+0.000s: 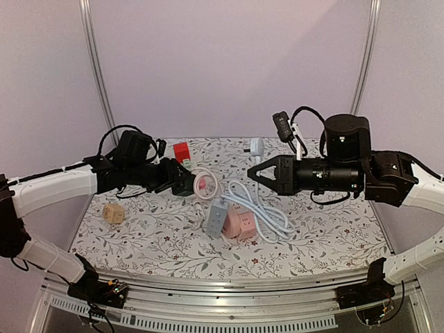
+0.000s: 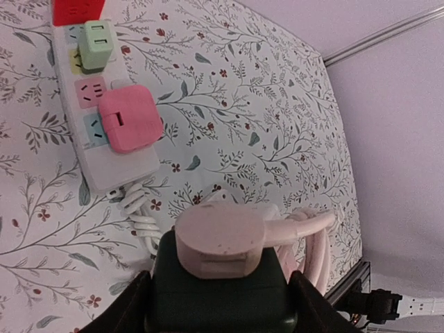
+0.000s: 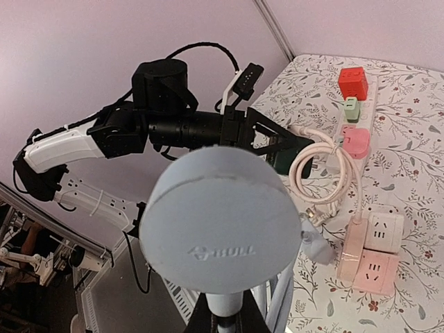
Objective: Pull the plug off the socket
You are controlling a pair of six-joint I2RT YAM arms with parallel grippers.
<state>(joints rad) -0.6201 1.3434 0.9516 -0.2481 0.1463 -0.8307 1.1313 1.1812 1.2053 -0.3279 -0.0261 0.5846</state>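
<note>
A dark green socket block (image 2: 222,298) sits between the fingers of my left gripper (image 2: 218,313), which is shut on it. A pink plug (image 2: 222,239) is seated on its top, and its pink cable (image 2: 312,225) runs off to the right. My right gripper (image 3: 223,323) is shut on the neck of a pale blue round plug (image 3: 222,229), holding it in the air. In the top view the left gripper (image 1: 186,179) and right gripper (image 1: 251,172) face each other, about a hand's width apart above the table.
A white power strip (image 2: 104,163) carries pink (image 2: 128,118), green (image 2: 97,43) and red (image 2: 80,8) adapters. A grey strip (image 1: 216,220) hangs in the air over pink socket cubes (image 1: 239,225) mid-table, among white cable loops (image 1: 267,218). A wooden cube (image 1: 113,213) sits at the left.
</note>
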